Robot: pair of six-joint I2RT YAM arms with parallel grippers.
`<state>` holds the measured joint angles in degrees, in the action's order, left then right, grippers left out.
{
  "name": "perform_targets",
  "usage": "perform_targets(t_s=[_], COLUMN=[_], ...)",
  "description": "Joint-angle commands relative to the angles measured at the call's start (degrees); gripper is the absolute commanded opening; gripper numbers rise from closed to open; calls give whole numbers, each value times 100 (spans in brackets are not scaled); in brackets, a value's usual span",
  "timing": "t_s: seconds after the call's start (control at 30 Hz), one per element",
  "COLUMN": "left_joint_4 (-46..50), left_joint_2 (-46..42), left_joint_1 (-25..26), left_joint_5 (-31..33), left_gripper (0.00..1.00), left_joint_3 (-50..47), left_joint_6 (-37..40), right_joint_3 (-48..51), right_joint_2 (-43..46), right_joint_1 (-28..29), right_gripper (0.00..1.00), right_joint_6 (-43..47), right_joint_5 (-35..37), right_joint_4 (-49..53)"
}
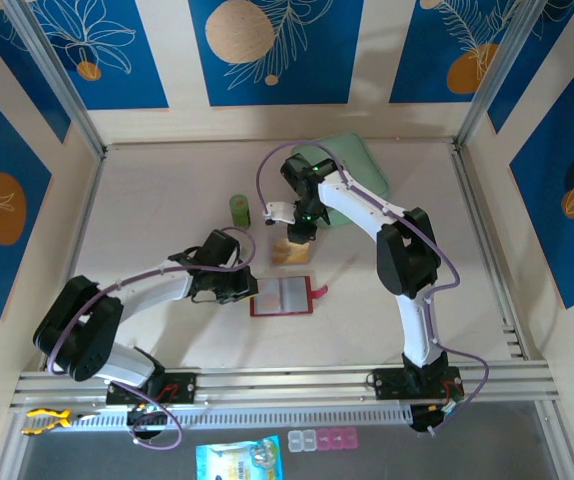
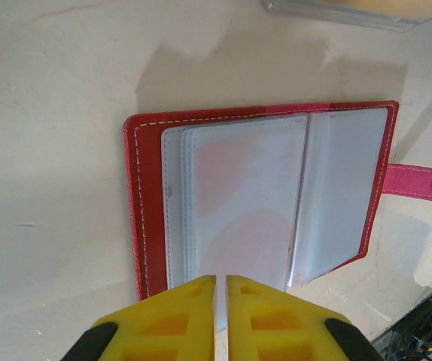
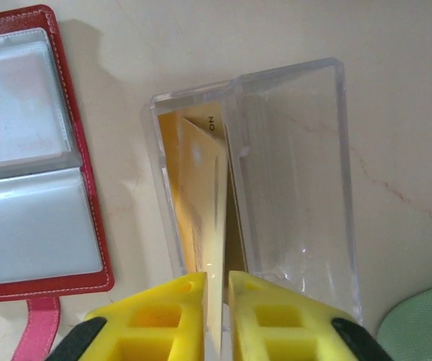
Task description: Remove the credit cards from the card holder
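Beige tabletop (image 1: 167, 180), open card holder (image 2: 261, 195) at left claw (image 2: 220, 289)

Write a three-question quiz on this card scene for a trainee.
1. True or false: the card holder is folded closed.
2. The tan credit card between the right gripper's fingers is: A) standing in the clear box; B) tucked in a holder sleeve; C) hanging in mid-air.
3. Which gripper has its fingers at the card holder's sleeves?

Key: 1 false, it lies open; 2 A; 3 the left gripper.
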<state>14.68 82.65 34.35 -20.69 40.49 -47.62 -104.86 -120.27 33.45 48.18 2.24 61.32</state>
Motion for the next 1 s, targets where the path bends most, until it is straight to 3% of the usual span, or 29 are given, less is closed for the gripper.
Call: perform_targets(t_s=[0.0, 0.3, 0.7, 0.97], left_joint_4=[141, 106, 171, 13], left_joint_2=[-90, -6, 66, 108], left_joint_1=[-69, -69, -144, -163], left_joint_5=[29, -1, 55, 89], left_gripper=[11, 11, 11, 13], left_joint_3=[-56, -8, 176, 117], left_joint_6=[-20, 37, 209, 244], right_joint_3=[25, 524, 2825, 4294], right_joint_2=[54, 723, 2222, 3061], right_joint_1=[-29, 8, 121, 231], right_gripper=[18, 17, 18, 18], right_joint_6=[-41, -749, -4990, -7553], right_joint_5=[-51, -618, -1544, -1349], right_joint_4=[16, -586, -3203, -4295])
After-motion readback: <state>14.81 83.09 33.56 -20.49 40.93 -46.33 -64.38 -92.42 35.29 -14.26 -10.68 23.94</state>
